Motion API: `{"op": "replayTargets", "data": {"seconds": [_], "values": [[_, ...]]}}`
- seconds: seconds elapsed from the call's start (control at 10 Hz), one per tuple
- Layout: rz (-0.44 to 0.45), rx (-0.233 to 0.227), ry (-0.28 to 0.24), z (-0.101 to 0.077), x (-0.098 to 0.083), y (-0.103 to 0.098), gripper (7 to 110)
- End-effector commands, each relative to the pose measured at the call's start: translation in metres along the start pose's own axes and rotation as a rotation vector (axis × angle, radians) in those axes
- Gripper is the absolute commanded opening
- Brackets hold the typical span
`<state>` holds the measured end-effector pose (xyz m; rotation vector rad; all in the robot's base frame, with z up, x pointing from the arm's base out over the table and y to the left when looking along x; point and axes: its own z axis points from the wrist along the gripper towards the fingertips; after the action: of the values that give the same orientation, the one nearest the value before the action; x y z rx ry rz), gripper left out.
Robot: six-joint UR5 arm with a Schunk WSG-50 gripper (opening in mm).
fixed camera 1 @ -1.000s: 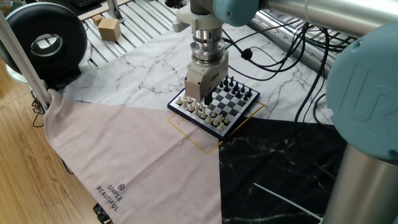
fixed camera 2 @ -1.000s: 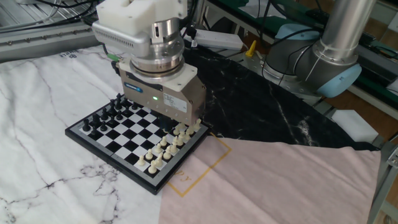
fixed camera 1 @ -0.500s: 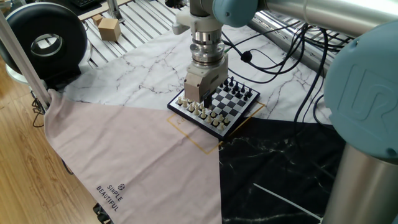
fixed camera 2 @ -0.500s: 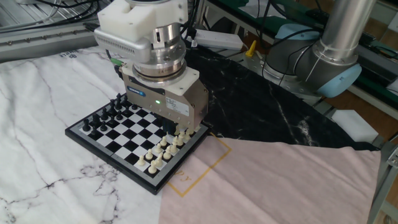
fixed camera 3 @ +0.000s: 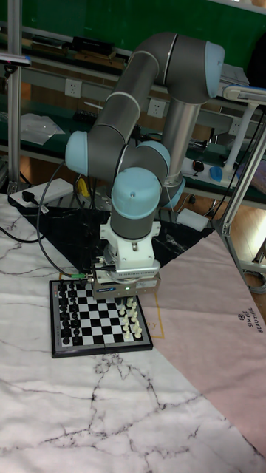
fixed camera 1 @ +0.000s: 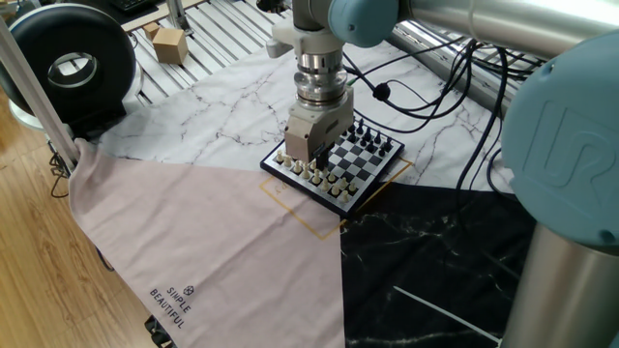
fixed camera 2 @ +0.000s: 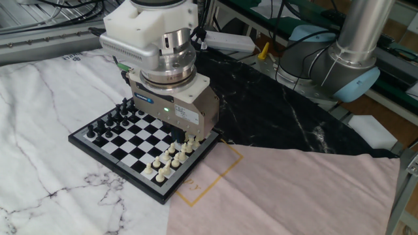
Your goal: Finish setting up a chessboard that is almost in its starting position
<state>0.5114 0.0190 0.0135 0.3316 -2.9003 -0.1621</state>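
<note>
Now chessboard (fixed camera 2: 128,155), black-rimmed, black pieces opposite cream; claw (fixed camera 2: 181,140) low over cream rows, grip unclear.

Chessboard (fixed camera 2: 130,147): glossy squares, smooth black rim, looks like plastic. Cream pieces (fixed camera 2: 171,156) and black pieces (fixed camera 2: 116,117): smooth, slight sheen, plastic-looking. Pincer (fixed camera 2: 181,138): grey housing, satin finish, with a ribbed bright-metal collar above it. Arm (fixed camera 3: 140,126): brushed grey metal tubes, glossy pale-blue joint caps. Bench (fixed camera 2: 39,85) cover: white marble-print sheet, smooth and matt. Black marble-print sheet (fixed camera 2: 281,117): slight sheen. Pink cloth (fixed camera 1: 193,242): matt woven fabric, soft creases, black printed lettering. Floor (fixed camera 1: 39,280): wood-grain planks, semi-gloss. Small box (fixed camera 1: 169,43): brown cardboard, matt.
</note>
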Motion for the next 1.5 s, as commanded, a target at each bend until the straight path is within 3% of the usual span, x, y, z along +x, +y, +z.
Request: {"op": "replayTargets", "data": {"seconds": [0.0, 0.2, 1.4], "values": [[0.013, -0.005, -0.006, 0.0001, -0.0020, 0.0009, 7], [0.022, 0.025, -0.002, 0.0010, -0.0016, -0.0060, 7], [-0.003, -0.007, -0.018, 0.0001, -0.0062, 0.0029, 7]]}}
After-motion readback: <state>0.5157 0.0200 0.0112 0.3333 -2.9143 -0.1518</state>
